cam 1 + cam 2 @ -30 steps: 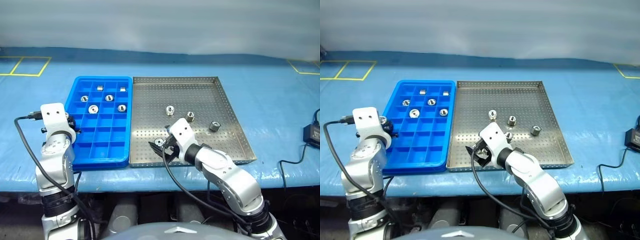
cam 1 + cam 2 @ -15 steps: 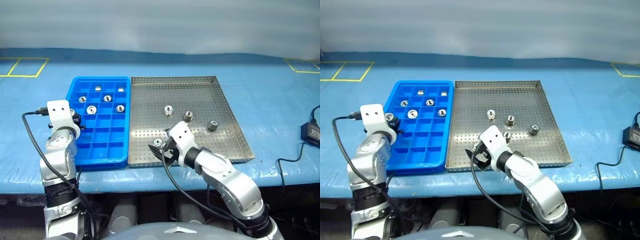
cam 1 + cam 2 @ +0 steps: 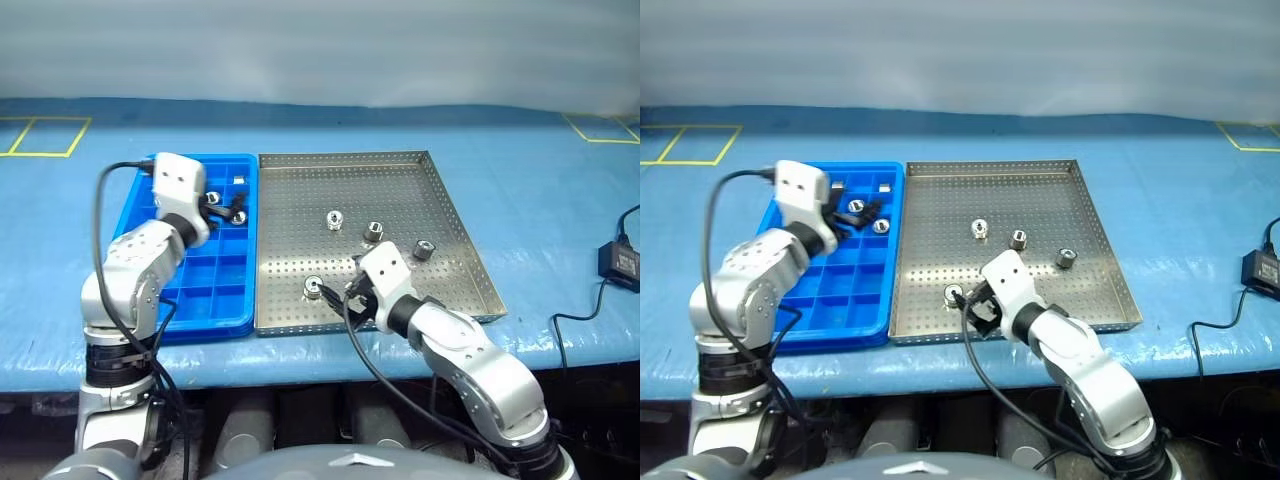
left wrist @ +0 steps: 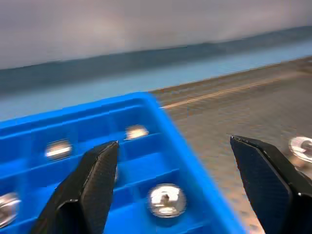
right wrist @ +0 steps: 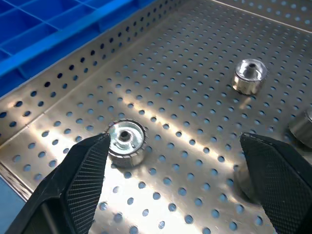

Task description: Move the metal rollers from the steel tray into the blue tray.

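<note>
Head views: sitting side by side on the blue-covered tabletop [image 3: 540,190], the bright blue plastic gridded tray [image 3: 205,305] and the large perforated steel tray [image 3: 440,205]. Resting in the blue tray's far compartments, several small shiny metal rollers, one at [image 3: 880,226]. Lying loose on the steel floor, more rollers: one near the front rim [image 3: 313,287], others farther back at [image 3: 334,219], [image 3: 374,231] and [image 3: 424,249]. Hovering over the far cells of the blue tray, the left gripper [image 3: 862,209], black fingers parted and holding nothing that can be made out. Hanging low at the steel tray's front edge, the right gripper [image 3: 977,306], just beside the front roller, which is lying toward the blue-tray side of it.

Left wrist view: framing the blue tray's corner between widely spread fingers [image 4: 87,187], empty, with rollers sitting in the cells beyond, one at [image 4: 165,200].

Right wrist view: spreading fully open, both fingers [image 5: 78,180] carrying nothing. Standing upright, hole facing up, the front roller [image 5: 126,141], almost touching one fingertip rather than centred in the gap. Judging from this, needing a small sideways shift toward that roller before closing; clearly the nearer arm, the right one.
</note>
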`<state>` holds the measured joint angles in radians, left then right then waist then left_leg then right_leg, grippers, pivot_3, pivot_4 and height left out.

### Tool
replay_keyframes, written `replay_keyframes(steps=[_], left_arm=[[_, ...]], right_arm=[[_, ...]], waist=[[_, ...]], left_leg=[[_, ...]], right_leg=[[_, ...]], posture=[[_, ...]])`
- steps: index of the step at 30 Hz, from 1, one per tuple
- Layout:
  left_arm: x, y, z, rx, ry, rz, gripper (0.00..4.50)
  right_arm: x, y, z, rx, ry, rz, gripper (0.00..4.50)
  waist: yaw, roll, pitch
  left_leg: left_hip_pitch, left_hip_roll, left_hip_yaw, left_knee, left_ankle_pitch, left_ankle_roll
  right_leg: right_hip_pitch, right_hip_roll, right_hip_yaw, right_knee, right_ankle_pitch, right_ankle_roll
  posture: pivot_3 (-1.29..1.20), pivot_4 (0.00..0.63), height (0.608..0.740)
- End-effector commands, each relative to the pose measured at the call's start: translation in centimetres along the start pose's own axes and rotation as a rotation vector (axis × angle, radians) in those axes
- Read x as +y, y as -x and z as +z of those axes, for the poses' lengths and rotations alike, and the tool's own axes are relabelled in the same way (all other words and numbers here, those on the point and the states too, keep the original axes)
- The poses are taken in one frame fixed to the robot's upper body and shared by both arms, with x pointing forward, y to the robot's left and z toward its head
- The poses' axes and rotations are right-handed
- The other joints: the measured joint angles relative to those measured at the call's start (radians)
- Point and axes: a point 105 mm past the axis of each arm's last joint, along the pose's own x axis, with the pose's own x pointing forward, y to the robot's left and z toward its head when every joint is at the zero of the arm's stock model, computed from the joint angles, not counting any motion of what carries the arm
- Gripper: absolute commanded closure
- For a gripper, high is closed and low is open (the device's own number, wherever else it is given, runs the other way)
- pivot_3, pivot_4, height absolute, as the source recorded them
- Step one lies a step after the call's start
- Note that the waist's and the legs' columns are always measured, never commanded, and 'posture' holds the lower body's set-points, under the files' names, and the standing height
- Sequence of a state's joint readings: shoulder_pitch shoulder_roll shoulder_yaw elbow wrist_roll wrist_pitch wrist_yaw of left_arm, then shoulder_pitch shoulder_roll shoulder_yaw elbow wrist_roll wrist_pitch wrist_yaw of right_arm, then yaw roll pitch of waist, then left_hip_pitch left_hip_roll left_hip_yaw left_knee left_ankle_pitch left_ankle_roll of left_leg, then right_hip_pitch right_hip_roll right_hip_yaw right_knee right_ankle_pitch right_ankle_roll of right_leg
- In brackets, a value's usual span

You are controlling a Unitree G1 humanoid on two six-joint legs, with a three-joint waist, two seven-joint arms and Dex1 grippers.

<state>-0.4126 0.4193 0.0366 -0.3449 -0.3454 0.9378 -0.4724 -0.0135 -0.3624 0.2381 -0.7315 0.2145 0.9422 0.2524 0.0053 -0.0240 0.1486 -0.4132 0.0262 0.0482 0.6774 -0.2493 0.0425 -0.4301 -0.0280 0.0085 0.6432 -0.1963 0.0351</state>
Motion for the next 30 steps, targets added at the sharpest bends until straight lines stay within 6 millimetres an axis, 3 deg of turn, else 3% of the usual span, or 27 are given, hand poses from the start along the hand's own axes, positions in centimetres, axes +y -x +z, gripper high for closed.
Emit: replay_keyframes(steps=[1, 7, 19, 26, 30], left_arm=[[-3.4, -0.5, -0.8, 0.131, -0.08, -0.258, 0.53], [-6.2, -1.0, -3.0, 0.328, -0.227, -0.505, 0.53], [-6.8, -1.7, -6.6, 0.525, -0.418, -0.63, 0.53], [-6.5, -1.7, -6.5, 0.51, -0.434, -0.603, 2.77], [-4.4, -2.6, -4.2, 0.366, -0.287, -0.378, 2.83]], right_arm=[[-1.1, 1.4, 0.8, -0.035, 0.019, -0.069, 0.0], [-1.8, 2.2, 0.3, -0.028, -0.004, -0.135, 0.0], [-1.3, 2.3, 0.2, -0.047, -0.049, -0.174, 0.0], [-1.2, 2.0, 0.3, -0.058, -0.049, -0.167, 0.0], [-1.0, 1.7, 0.6, -0.066, -0.046, -0.148, 0.0]], waist=[[-0.014, 0.0, 0.0], [-0.034, 0.001, 0.001], [-0.06, 0.002, 0.001], [-0.07, 0.002, 0.001], [-0.068, 0.001, 0.001]], left_leg=[[0.0, 0.0, 0.0, 0.0, 0.0, 0.0], [0.001, 0.001, 0.0, 0.0, 0.0, 0.0], [-0.001, 0.001, 0.001, 0.0, 0.0, 0.0], [-0.001, 0.001, 0.0, 0.0, 0.0, 0.0], [-0.001, 0.001, 0.0, 0.0, 0.0, 0.0]], right_leg=[[0.0, 0.0, 0.0, 0.0, 0.0, 0.0], [0.0, 0.002, 0.001, 0.001, -0.001, -0.001], [-0.002, 0.002, 0.002, 0.0, -0.001, 0.0], [-0.002, 0.002, 0.002, 0.0, -0.001, 0.0], [-0.002, 0.002, 0.002, 0.0, -0.001, 0.0]], posture=[[-0.04, 0.15, 0.74], [-0.08, 0.15, 0.74], [-0.14, 0.15, 0.74], [-0.13, 0.15, 0.74], [-0.1, 0.15, 0.74]])
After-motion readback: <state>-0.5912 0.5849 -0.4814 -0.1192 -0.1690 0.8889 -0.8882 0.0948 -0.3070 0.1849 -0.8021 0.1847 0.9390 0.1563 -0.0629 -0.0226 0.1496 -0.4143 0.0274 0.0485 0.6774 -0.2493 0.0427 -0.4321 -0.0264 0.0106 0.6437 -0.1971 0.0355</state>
